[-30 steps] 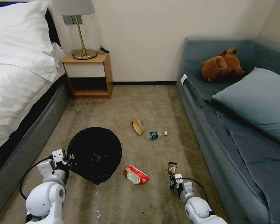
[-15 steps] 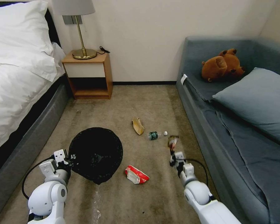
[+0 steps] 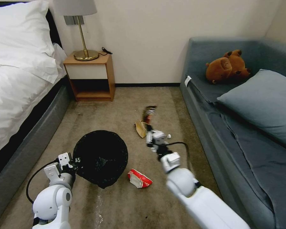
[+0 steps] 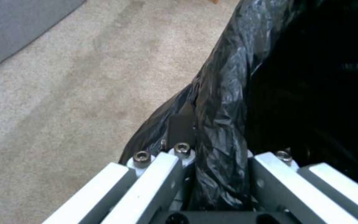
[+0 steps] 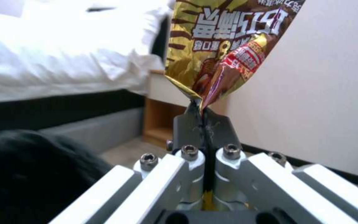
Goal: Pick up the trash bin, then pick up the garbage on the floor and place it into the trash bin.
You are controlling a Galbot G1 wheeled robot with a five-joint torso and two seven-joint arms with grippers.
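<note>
Left gripper (image 3: 73,163) is clamping the near-left rim of the trash bin (image 3: 101,157), pinching the black bag liner (image 4: 224,124) between its fingers (image 4: 179,124); bin is sitting over the carpet (image 3: 124,203), low in front of the robot, left of center. Whether it is lifted off the floor, cannot tell.

Right gripper (image 3: 148,128) is reaching forward over the middle of the floor, clenched on the bottom edge of the yellow-brown snack packet (image 3: 149,114); packet is standing up above the fingers (image 5: 218,127), off the floor, right of and beyond the bin. In the right wrist view the packet (image 5: 224,46) is showing gold-brown print.

Tan paper scrap (image 3: 140,128) is lying on the carpet just beside the right gripper. Small bottle is mostly hidden behind that gripper, just its white cap (image 3: 169,136) peeking out. Red-and-white wrapper (image 3: 139,178) is lying on the carpet near the bin's right side, apart from it.

Bed (image 3: 19,79) is on the left, sofa (image 3: 244,127) on the right, nightstand (image 3: 90,76) at the back wall.
</note>
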